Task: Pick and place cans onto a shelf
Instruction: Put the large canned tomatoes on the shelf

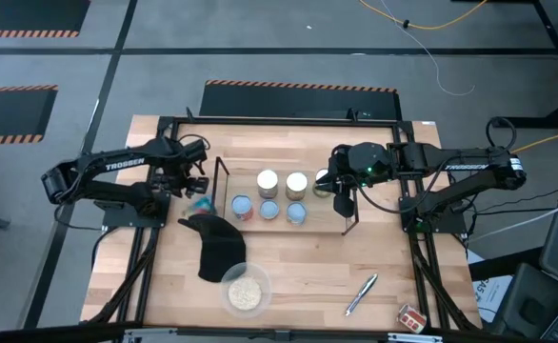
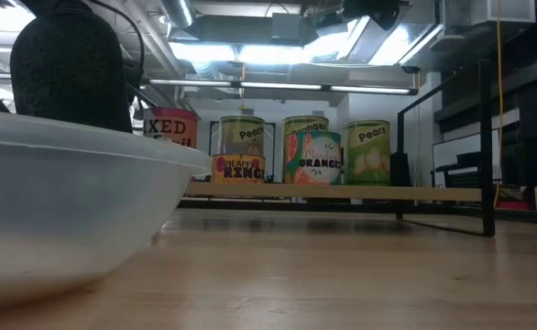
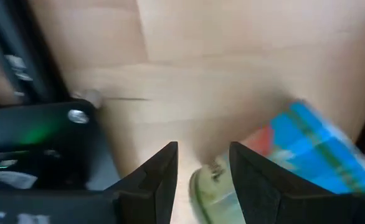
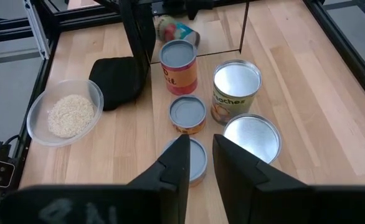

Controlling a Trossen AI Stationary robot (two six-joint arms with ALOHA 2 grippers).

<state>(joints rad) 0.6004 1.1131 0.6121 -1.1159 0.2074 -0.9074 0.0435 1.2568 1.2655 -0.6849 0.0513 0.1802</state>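
Six cans stand in two rows on the shelf's (image 1: 341, 225) wooden board, among them a silver-topped one (image 1: 297, 183) and a pale-blue-topped one (image 1: 269, 210); the low view shows their labels (image 2: 312, 158). Another can (image 1: 200, 203), with a blue and red label, lies on its side on the table left of the shelf. My left gripper (image 1: 195, 183) is open just above that can, whose one end (image 3: 210, 186) shows between the fingers. My right gripper (image 1: 341, 191) is slightly open above the shelf's right end, beside the rightmost far-row can (image 1: 322, 180); nothing is between its fingers (image 4: 201, 165). My left gripper's open fingers (image 3: 251, 180) come from above at the lying can's end (image 3: 210, 186); the can lies on its side on the table. I cannot tell whether the fingers touch it.
A clear bowl of pale grains (image 1: 246, 292) and a black cloth (image 1: 218, 244) lie near the table's front, left of centre. A silver pen (image 1: 362, 293) and a small red box (image 1: 412, 317) lie at the front right. A black metal frame (image 1: 279, 121) surrounds the tabletop.
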